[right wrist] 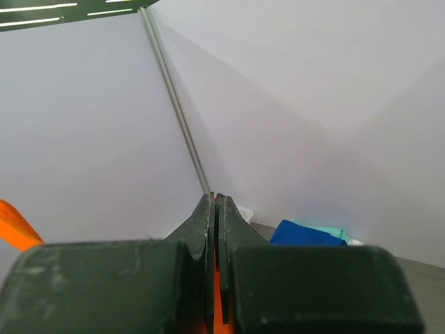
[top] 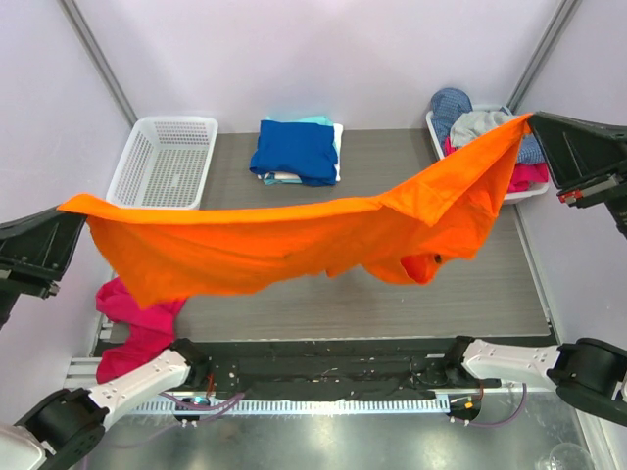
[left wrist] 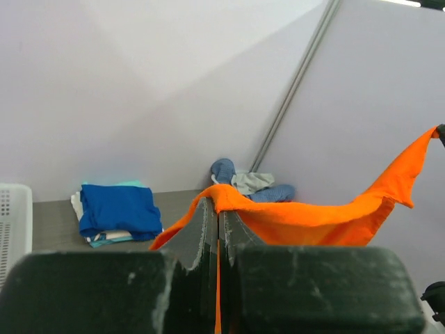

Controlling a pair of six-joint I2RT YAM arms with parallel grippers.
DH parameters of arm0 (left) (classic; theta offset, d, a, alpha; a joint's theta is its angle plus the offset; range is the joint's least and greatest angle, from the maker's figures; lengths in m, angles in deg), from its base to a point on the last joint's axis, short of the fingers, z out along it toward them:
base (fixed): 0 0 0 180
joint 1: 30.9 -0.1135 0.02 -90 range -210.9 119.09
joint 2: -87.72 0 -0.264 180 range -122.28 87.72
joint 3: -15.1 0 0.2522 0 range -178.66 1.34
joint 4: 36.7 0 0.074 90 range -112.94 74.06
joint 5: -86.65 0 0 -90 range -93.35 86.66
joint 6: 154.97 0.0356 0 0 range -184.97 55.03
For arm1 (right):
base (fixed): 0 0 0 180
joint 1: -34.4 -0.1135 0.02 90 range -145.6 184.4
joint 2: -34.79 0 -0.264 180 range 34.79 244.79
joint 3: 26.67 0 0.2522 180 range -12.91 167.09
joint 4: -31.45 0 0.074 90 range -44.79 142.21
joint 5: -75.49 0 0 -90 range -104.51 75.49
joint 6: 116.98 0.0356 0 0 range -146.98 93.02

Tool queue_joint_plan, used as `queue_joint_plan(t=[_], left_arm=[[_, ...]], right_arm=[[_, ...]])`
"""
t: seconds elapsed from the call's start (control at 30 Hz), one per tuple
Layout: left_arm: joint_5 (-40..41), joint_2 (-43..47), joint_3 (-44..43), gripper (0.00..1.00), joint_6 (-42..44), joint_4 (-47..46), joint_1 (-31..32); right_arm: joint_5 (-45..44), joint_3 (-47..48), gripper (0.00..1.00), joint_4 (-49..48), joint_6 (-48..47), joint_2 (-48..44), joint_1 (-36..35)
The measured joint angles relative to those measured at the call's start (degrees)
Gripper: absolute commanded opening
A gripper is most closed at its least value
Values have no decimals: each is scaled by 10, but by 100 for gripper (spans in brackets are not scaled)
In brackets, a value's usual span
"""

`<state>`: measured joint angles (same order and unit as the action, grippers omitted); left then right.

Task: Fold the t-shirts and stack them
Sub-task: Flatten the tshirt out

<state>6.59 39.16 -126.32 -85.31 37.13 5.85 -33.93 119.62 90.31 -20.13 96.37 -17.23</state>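
The bright orange t-shirt (top: 284,240) hangs stretched in the air above the table between both grippers. My left gripper (top: 71,208) is shut on its left end; in the left wrist view the cloth (left wrist: 313,219) drapes over the closed fingertips (left wrist: 217,205). My right gripper (top: 534,121) is shut on its right end; orange cloth (right wrist: 217,306) shows between the closed fingers. The shirt sags in the middle with a bunched part at the lower right. A folded stack with the royal blue t-shirt (top: 295,149) on top of pale teal and white ones lies at the back centre.
A white mesh basket (top: 163,162) stands at the back left. A white bin (top: 529,192) at the back right holds a pile of grey, blue and pink clothes (top: 480,122). A pink garment (top: 132,323) hangs off the table's near left edge.
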Motion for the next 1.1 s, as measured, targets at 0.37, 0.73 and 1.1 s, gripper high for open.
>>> queue_joint_plan(t=[0.37,0.73,1.1], left_arm=[[38,-18,202,0,45,-122,-7],[-30,-219,588,0,75,-386,-182],[-130,-428,581,0,86,-529,-324]], right_arm=[[-97,-159,1,-99,-51,-2,0],[-93,-556,1,-308,-9,148,221],[-30,-565,1,-444,45,374,334]])
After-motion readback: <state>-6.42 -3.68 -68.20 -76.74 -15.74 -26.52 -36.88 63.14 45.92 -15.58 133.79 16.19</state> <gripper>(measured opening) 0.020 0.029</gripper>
